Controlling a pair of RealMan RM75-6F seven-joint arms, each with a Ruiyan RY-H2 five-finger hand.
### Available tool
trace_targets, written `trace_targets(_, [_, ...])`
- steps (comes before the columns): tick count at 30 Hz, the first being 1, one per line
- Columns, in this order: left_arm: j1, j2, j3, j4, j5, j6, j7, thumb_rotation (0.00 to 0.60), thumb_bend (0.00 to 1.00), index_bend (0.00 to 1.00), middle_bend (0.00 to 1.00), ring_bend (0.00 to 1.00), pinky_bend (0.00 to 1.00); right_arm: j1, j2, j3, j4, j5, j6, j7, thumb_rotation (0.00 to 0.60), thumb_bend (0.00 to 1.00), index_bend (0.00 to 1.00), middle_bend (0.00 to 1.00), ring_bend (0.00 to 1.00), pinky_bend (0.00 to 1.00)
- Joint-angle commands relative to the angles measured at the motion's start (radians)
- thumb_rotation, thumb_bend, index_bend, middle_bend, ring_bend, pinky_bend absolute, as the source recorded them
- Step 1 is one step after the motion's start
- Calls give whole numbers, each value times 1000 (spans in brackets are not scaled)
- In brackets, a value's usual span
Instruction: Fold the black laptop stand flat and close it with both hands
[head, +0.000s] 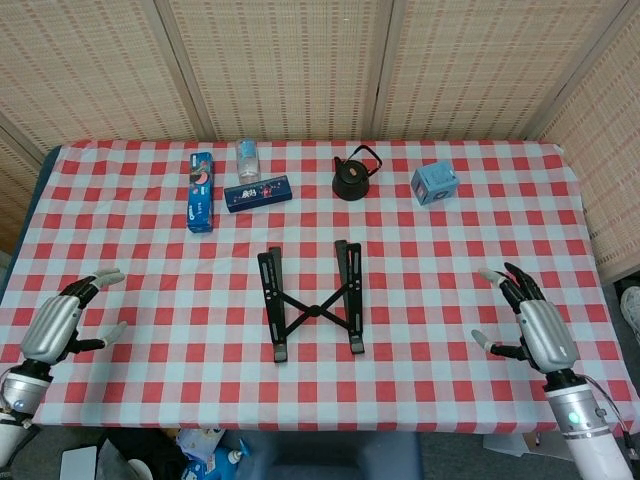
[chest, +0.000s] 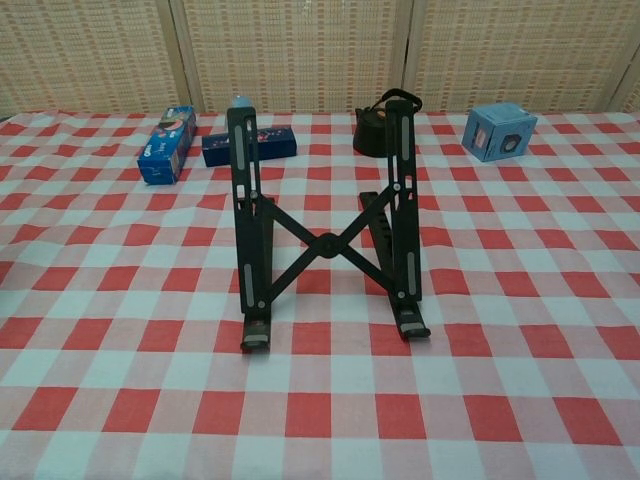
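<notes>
The black laptop stand (head: 312, 301) sits unfolded in the middle of the checked table, its two rails raised and joined by a crossed brace; the chest view shows the stand (chest: 325, 225) upright from the front. My left hand (head: 62, 325) hovers over the table's left front corner, open, fingers spread, holding nothing. My right hand (head: 535, 325) hovers over the right front part of the table, also open and empty. Both hands are far from the stand. Neither hand shows in the chest view.
Along the back of the table (head: 450, 270) lie a blue biscuit box (head: 200, 192), a dark blue box (head: 258, 192), a small clear bottle (head: 248, 157), a black kettle (head: 353, 177) and a light blue box (head: 435, 184). Woven screens stand behind.
</notes>
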Motion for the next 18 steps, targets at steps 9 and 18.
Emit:
trace_targets(9, [-214,-20,-43,112,-22,-295,-530,0,190,181,199,227,198,205,-26,104,-53,170,-286,205,600,56,148,178,14,66])
trace_targets(18, [-318,-96,-52,208,-39,-425,-743,0,175,177,200,233,198,313,-112,161,11,293,-420,306,600,0,148,177,14,66])
